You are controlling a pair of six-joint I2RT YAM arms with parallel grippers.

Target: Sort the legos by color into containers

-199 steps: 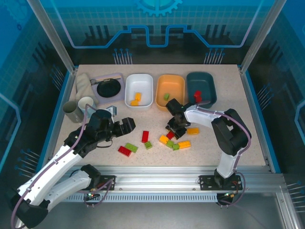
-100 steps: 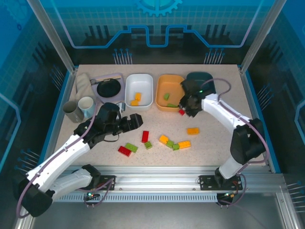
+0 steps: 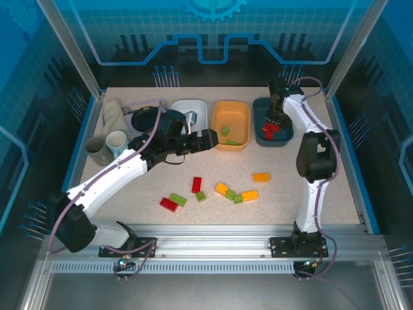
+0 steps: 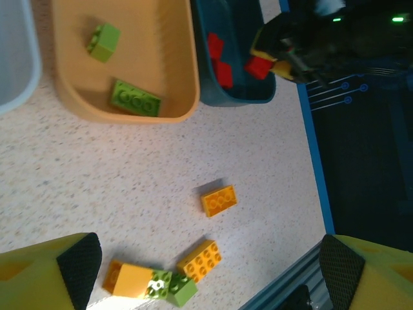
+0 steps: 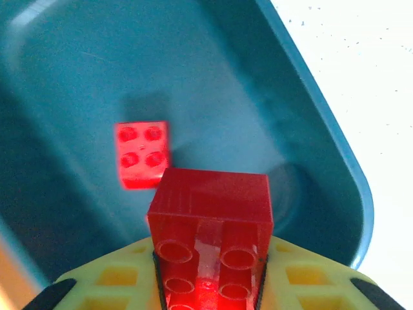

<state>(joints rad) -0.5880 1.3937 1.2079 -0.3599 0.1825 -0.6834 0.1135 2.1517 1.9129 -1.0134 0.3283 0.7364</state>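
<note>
My right gripper (image 3: 275,121) hangs over the dark teal tub (image 3: 261,108), shut on a red lego (image 5: 210,216) gripped by its sides. Another red lego (image 5: 142,155) lies on the tub floor (image 5: 303,129) below it. My left gripper (image 3: 211,139) is open and empty, between the white tub (image 3: 193,106) and the orange tub (image 3: 236,116). The orange tub (image 4: 174,71) holds two green legos (image 4: 103,41) (image 4: 135,98). On the table lie several loose legos: red (image 3: 196,185), green (image 3: 179,199) and orange (image 3: 261,176). My left arm hides much of the white tub.
A lavender tray with a black dish (image 3: 145,118) and two cups (image 3: 106,145) stand at the back left. The table's right edge and blue rail (image 4: 310,148) run close to the teal tub. Bare tabletop lies at the front left.
My right arm carried the red lego from the table's middle back over the teal tub. My left arm swung up and right, from the front left to between the white and orange tubs.
</note>
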